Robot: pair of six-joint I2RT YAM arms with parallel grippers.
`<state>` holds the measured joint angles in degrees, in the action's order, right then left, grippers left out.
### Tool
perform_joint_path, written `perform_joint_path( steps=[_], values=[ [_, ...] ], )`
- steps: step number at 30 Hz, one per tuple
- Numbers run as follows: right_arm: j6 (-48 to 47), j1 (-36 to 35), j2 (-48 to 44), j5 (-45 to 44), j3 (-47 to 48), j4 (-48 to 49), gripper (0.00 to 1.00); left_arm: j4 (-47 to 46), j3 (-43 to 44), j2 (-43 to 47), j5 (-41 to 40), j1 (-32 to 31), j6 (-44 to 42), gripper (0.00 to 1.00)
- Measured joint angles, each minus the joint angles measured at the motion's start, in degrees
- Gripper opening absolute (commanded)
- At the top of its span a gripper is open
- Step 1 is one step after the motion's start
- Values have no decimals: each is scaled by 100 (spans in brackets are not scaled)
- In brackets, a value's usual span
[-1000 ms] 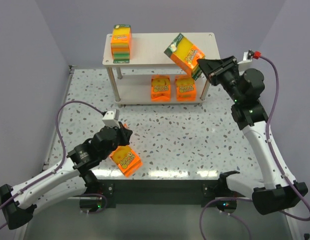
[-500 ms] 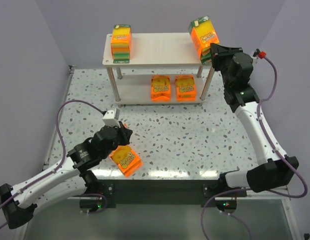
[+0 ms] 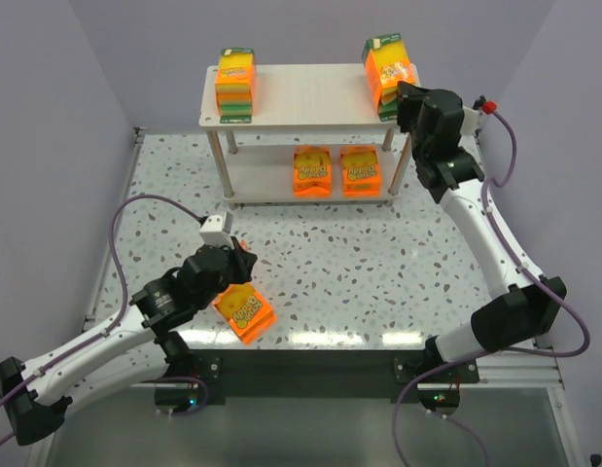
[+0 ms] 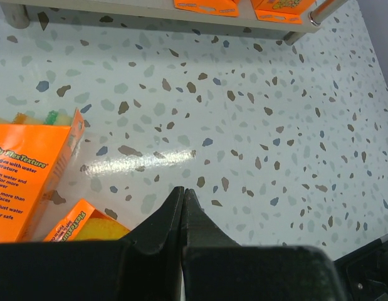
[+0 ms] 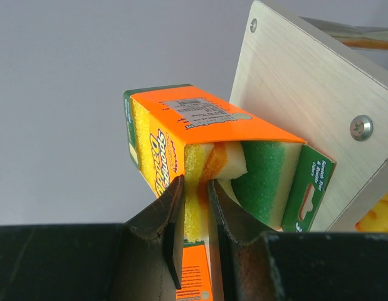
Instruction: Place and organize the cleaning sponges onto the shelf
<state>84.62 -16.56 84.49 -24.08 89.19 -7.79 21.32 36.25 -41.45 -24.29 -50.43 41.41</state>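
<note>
The shelf (image 3: 310,92) stands at the back of the table. One sponge pack (image 3: 235,85) stands upright on the left end of its top board. Two packs (image 3: 312,171) (image 3: 360,170) stand on the lower board. My right gripper (image 3: 406,97) is shut on another pack (image 3: 389,70) at the top board's right end. In the right wrist view its fingers (image 5: 195,185) pinch the pack's (image 5: 175,132) yellow sponge layer beside the board's corner (image 5: 294,94). My left gripper (image 3: 240,261) is shut and empty (image 4: 183,191) above the table. Two packs (image 4: 27,182) (image 4: 87,226) lie just left of it.
In the top view only one of the near packs (image 3: 244,311) shows, by the table's front edge; the other is hidden under the left arm. Purple walls close in the table on three sides. The shelf's front right leg (image 3: 399,165) stands close to the right arm.
My right gripper has carried its pack from tilted over the shelf's right part to upright at the far right end of the top board. The left arm has not moved.
</note>
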Motion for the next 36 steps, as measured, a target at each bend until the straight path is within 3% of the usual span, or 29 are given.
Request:
perform_joint_path(
  steps=[8, 13, 14, 16, 19, 29, 36],
  values=[
    [20, -348, 52, -802, 208, -229, 3, 98, 9, 33, -2, 0, 2, 0],
    [-17, -402, 57, -953, 208, -208, 38, 142, 28, 116, -20, 0, 4, 0],
    [-46, -402, 57, -960, 205, -168, 51, 157, 31, 136, -26, 0, 4, 0],
    [-164, -400, 57, -968, 186, -17, 68, 199, 31, 162, -46, 0, 4, 0],
    [-407, -402, 35, -964, 107, 245, 79, 238, 31, 153, -68, 0, 7, 0],
    [-1014, -400, -870, -579, -905, 892, 81, 282, 52, 98, -136, 0, 13, 0],
    [-2439, -415, -2041, 1196, -1443, 525, 81, 538, 129, 208, -470, 0, 175, 5]
  ],
)
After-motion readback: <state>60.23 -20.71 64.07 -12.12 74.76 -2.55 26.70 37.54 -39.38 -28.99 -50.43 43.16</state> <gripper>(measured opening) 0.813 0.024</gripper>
